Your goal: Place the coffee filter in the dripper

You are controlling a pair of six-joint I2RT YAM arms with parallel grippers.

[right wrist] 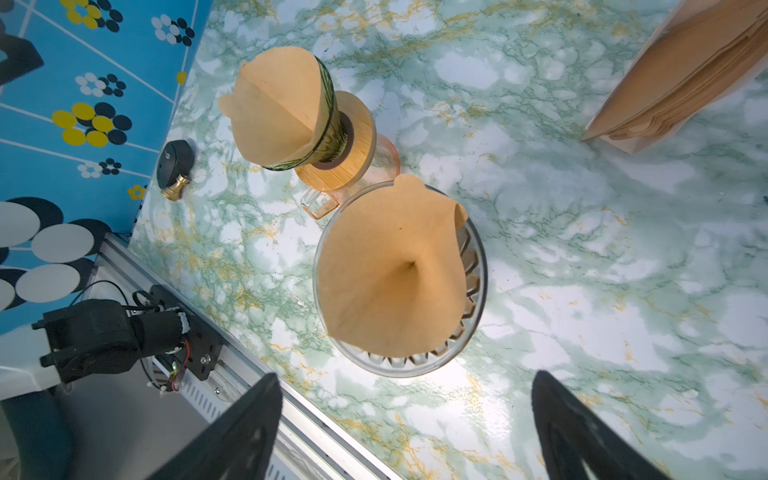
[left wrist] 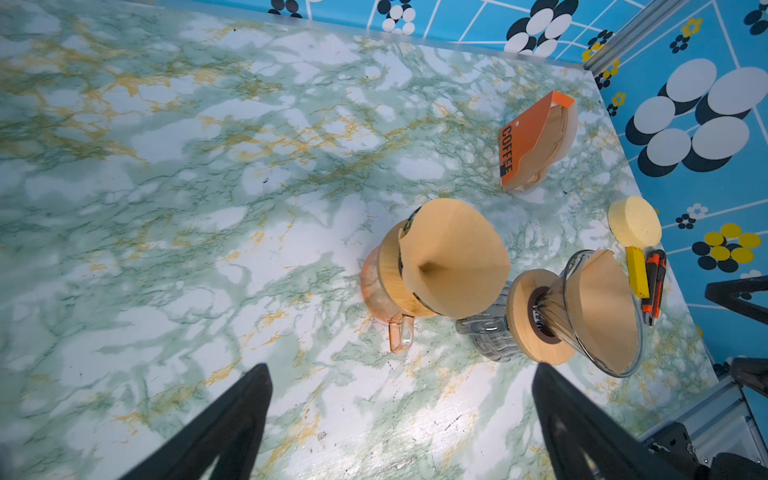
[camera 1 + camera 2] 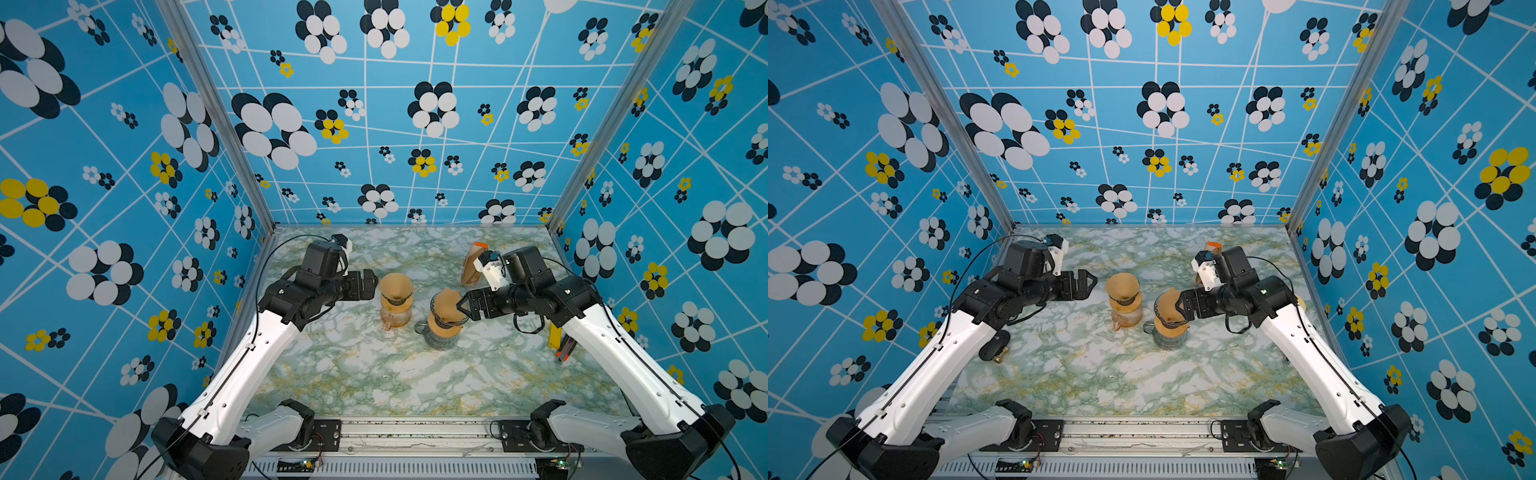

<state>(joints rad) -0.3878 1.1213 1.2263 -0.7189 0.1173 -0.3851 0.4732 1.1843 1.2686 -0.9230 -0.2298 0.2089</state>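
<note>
Marble table (image 3: 374,374), left pincer (image 2: 401,370), right pincer (image 1: 406,376) gaping empty, coffee filter (image 1: 390,270) just ahead of latter

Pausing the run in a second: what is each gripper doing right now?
Left gripper: open, holding nothing.
Right gripper: open, holding nothing.

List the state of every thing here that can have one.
left gripper, open, empty.
right gripper, open, empty.
green dripper, upright on amber carafe, filter inside.
clear dripper, upright on grey carafe, filter inside.
filter packet, open, filters showing.
box cutter, blade state unclear.
</note>
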